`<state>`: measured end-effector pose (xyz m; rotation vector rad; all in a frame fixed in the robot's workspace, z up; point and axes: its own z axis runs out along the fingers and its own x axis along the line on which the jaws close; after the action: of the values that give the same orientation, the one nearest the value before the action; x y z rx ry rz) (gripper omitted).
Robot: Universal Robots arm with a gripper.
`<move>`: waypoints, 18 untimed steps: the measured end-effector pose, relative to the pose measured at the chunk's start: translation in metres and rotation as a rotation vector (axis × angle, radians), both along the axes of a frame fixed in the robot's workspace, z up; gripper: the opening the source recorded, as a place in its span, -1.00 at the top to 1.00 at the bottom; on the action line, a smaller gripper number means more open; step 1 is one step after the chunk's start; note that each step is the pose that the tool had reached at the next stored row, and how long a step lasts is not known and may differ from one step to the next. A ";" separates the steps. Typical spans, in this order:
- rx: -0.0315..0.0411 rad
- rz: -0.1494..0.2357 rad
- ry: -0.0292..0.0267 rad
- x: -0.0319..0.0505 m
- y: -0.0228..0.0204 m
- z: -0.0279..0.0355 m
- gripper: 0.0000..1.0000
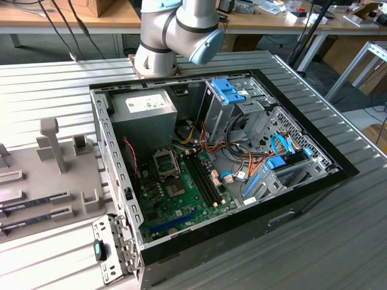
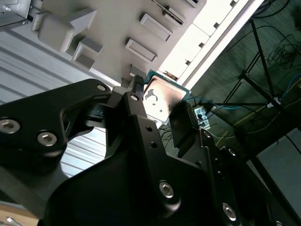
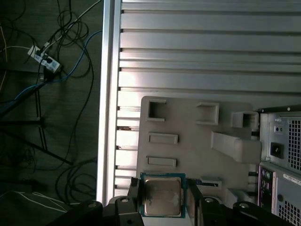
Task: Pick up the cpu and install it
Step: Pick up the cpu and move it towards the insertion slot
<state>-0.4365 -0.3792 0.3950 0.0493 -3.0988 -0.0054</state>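
A ribbed metal desk [image 1: 338, 241] carries an open computer case [image 1: 106, 151] at the centre of the exterior view. A pale grey moulded tray [image 1: 33, 181] lies at the exterior view's left. The grey arm [image 1: 175, 30] rises at upper centre. In the first wrist view, loose cables [image 3: 80, 49] lie on the dark floor [image 3: 47, 141] beside the desk. The black tool [image 3: 162, 201] is clenched on the cpu [image 3: 162, 195], held between its fingers [image 3: 135, 200] above the tray. The cpu is small, flat and square, with a dull metal top and a thin green rim.
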 end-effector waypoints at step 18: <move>0.0001 0.000 0.0000 0.0040 0.0000 0.0041 0.05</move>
<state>-0.4325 -0.3792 0.3991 0.0493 -3.0988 -0.0055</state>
